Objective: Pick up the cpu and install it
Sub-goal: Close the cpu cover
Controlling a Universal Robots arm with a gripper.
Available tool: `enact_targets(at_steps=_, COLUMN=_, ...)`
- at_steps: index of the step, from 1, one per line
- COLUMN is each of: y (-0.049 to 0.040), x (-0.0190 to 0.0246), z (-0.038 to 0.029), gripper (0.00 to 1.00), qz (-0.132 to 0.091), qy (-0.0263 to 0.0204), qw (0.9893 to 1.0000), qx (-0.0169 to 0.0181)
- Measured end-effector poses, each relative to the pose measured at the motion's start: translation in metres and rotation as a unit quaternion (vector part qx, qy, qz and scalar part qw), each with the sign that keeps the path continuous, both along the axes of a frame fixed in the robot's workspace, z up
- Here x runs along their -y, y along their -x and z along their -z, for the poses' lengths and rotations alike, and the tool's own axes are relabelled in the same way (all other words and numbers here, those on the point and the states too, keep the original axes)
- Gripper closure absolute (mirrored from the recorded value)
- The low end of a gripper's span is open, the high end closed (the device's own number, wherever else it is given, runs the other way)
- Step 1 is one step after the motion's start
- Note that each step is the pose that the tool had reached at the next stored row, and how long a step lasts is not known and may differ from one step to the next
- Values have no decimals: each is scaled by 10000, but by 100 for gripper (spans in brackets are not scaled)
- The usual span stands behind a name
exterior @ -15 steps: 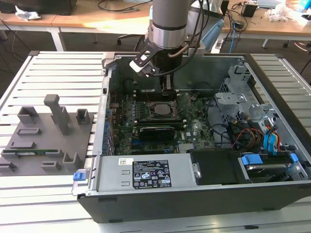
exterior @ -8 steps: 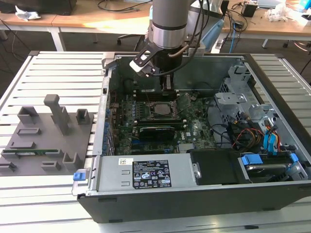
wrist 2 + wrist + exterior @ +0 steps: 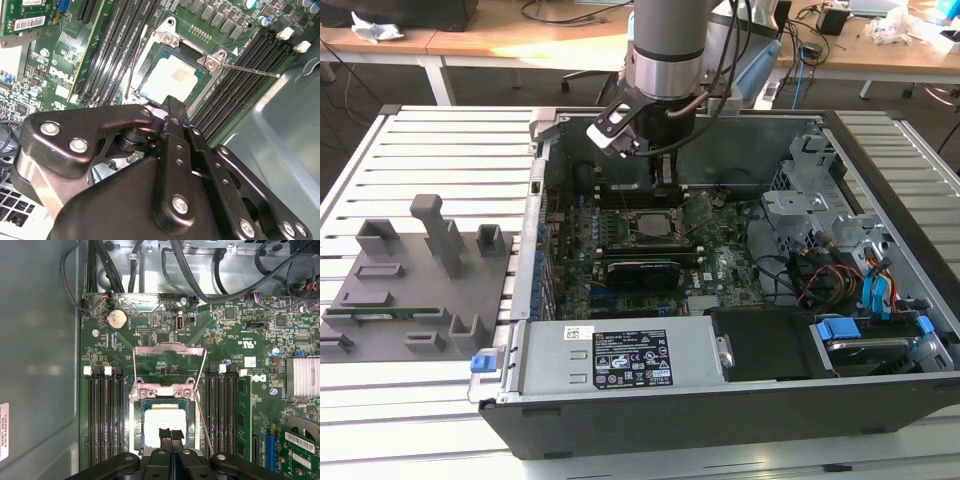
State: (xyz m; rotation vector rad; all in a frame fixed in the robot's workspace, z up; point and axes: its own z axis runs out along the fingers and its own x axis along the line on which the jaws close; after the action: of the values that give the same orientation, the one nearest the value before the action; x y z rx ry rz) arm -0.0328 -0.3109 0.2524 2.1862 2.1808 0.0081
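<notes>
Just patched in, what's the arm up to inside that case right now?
One robot arm reaches into the open computer case. Its tool, fingers closed together, hangs directly over the cpu, which lies flat in the motherboard socket. The socket's retaining frame stands swung open, so the chip is not clamped down. Whether the tool touches it, I cannot tell.
</notes>
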Motion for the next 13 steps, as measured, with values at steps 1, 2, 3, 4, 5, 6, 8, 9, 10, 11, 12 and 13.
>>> enact_targets(at_steps=1, y=0, x=0, z=-7, gripper=89, qz=0, qy=-1, qw=10000, qx=1)
enact_targets(at_steps=2, y=0, x=0, z=-13, gripper=89, qz=0, qy=-1, qw=10000, qx=1)
enact_targets(at_steps=3, y=0, x=0, z=-23, gripper=89, qz=0, qy=-1, qw=10000, qx=1)
enact_targets(at_steps=4, y=0, x=0, z=-29, gripper=89, qz=0, qy=-1, qw=10000, qx=1)
enact_targets(at_steps=5, y=0, x=0, z=-39, gripper=89, qz=0, qy=-1, qw=10000, qx=1)
enact_targets(at_steps=6, y=0, x=0, z=-48, gripper=89, qz=0, qy=-1, qw=10000, qx=1)
enact_targets(at_steps=8, y=0, x=0, z=-80, gripper=89, qz=0, qy=-1, qw=10000, qx=1)
enact_targets(at_steps=9, y=0, x=-1, z=-91, gripper=89, qz=0, qy=-1, qw=10000, qx=1)
enact_targets(at_steps=10, y=-1, x=0, z=-110, gripper=89, qz=0, qy=-1, qw=10000, qx=1)
enact_targets(at_steps=11, y=0, x=-1, z=-116, gripper=89, qz=0, qy=-1, qw=10000, qx=1)
enact_targets(at_steps=12, y=0, x=-1, z=-125, gripper=89, qz=0, qy=-1, qw=10000, qx=1)
enact_targets(at_steps=13, y=0, x=0, z=-140, gripper=89, qz=0, qy=-1, qw=10000, qx=1)
